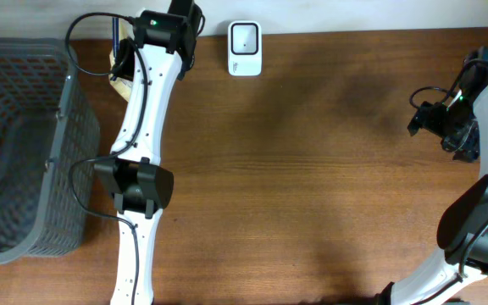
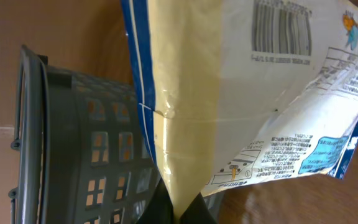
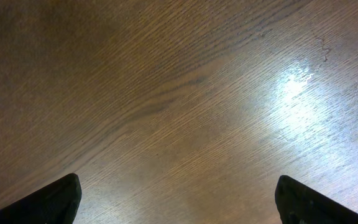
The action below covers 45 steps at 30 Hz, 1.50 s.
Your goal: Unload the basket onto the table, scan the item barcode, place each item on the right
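Yellow bag (image 2: 229, 93) edge right at the lens: your left hand (image 2: 179, 210) is pressed together on it, pinching one edge so the pack stands up off the fingers. Farther along the bag, the barcode (image 2: 283, 28) shows flat and unwrinkled, good. Just behind sits the basket (image 2: 73, 149) wall, so swing away from that rim, not across it. From overhead, the bag hangs at the back-left of the surface (image 1: 312, 169), with the scanner (image 1: 244, 48) just beside your wrist, to its right. I'd turn the barcode face toward the scanner window and hold it square and steady. You have plenty of bare wood from there out to your right hand (image 3: 179, 202), which is spread wide, holding nothing, well apart at the far side.
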### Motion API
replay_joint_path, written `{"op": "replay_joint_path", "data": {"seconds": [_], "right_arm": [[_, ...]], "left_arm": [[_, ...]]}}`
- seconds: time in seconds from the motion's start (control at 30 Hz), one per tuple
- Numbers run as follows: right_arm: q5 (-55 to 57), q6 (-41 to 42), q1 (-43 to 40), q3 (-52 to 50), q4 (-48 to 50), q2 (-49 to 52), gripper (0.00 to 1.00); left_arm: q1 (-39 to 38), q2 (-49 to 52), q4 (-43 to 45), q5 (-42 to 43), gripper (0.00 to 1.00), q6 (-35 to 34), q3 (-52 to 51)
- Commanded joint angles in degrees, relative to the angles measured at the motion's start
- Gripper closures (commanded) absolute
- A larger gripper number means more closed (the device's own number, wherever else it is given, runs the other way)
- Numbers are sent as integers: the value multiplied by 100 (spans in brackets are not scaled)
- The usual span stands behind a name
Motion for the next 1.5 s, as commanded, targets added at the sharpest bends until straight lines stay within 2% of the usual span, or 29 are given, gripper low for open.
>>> {"op": "replay_joint_path", "data": {"seconds": [0.0,0.07,0.1,0.2,0.27,0.33,0.4,0.47,0.5,0.57,0.6,0.63,0.67,0.73,0.8,0.83,0.87,0.93,1.0,1.07,1.17,1.23,1.3,1.33,1.47], "right_arm": [[44,28,-20,66,22,-85,1],[50,28,-22,66,24,-85,1],[50,28,-22,66,22,-85,1],[50,28,-22,66,24,-85,1],[50,28,-22,66,22,-85,1],[50,28,-22,66,24,-85,1],[50,28,-22,66,24,-85,1],[50,28,-22,66,24,-85,1],[50,28,-22,66,24,-85,1],[50,28,-22,66,26,-85,1],[50,28,-22,66,26,-85,1],[50,28,-22,66,26,-85,1],[50,28,-22,66,26,-85,1],[50,28,-22,66,26,-85,1],[50,28,-22,66,26,-85,1],[50,28,-22,66,26,-85,1],[50,28,-22,66,26,-85,1],[50,28,-22,66,26,-85,1],[50,28,-22,66,26,-85,1],[50,28,-22,66,26,-85,1],[50,28,-22,66,26,-85,1],[50,28,-22,66,26,-85,1],[50,28,-22,66,26,-85,1],[50,28,-22,66,26,-85,1],[50,28,-22,66,26,-85,1]], "left_arm": [[-31,-55,28,61,100,9,-245],[-120,-55,127,186,100,9,-844],[-328,-55,295,535,100,11,-1075],[-750,-55,551,1224,92,9,-1080],[-1016,-57,719,2271,87,15,-1080],[-1193,-57,780,2315,93,328,-1080],[-1279,-57,828,2122,93,376,-1078],[-1298,-57,780,2424,90,374,-1078],[-1300,-57,780,2879,90,374,-1078],[-1303,-57,850,4817,89,374,-1078],[-1314,-57,918,5971,77,374,-1078],[-1335,-57,968,6743,65,374,-1078],[-1351,-57,1005,7176,57,372,-1078],[-1405,-57,1049,7554,57,374,-1078],[-1362,-57,1196,7405,64,376,-1071],[-1307,-57,1335,6999,68,374,-1071],[-1246,-57,1488,6367,75,372,-1071],[-997,-44,1869,4039,97,96,-1078],[-785,22,2065,3038,100,-179,-1182],[-597,76,2544,3047,100,-192,-1631],[-494,81,3167,3753,100,-188,-2415],[-546,81,3751,5292,100,-192,-3003],[-669,81,4013,6061,100,-487,-3329],[-798,81,4019,6092,100,-898,-3471],[-1318,79,4089,6094,100,-968,-3530]]}}
